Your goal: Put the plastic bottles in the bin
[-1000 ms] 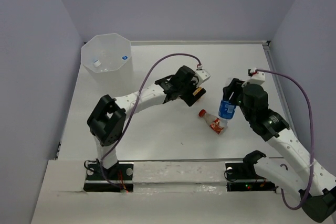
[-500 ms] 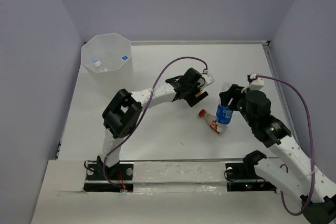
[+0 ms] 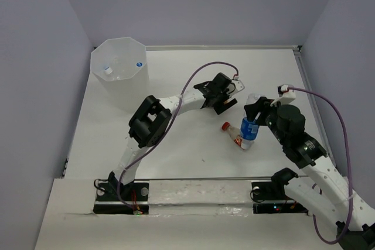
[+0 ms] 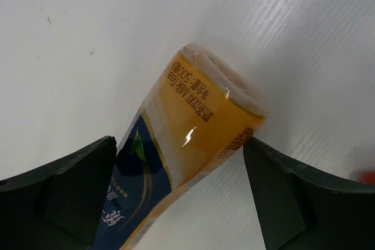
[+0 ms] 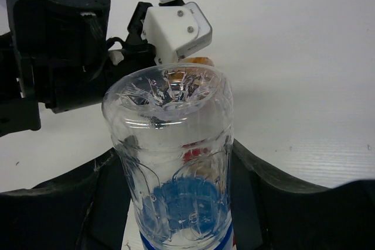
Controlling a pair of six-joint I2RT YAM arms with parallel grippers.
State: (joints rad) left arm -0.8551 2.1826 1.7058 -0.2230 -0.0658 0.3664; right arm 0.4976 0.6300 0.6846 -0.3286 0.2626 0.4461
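Pick stage on the bench (image 3: pixel 187 74).
The left gripper (image 4: pixel 176 200) stands apart, straddling the orange-labelled bottle (image 4: pixel 199 121); the right gripper (image 5: pixel 176 203) is clamped on the blue-labelled bottle (image 5: pixel 173 162). Next, likely: close left, carry to far-left bin (image 3: pixel 126 89).

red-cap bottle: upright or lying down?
Lying down: the red-capped bottle rests on its side on the table, beside the blue-labelled bottle.
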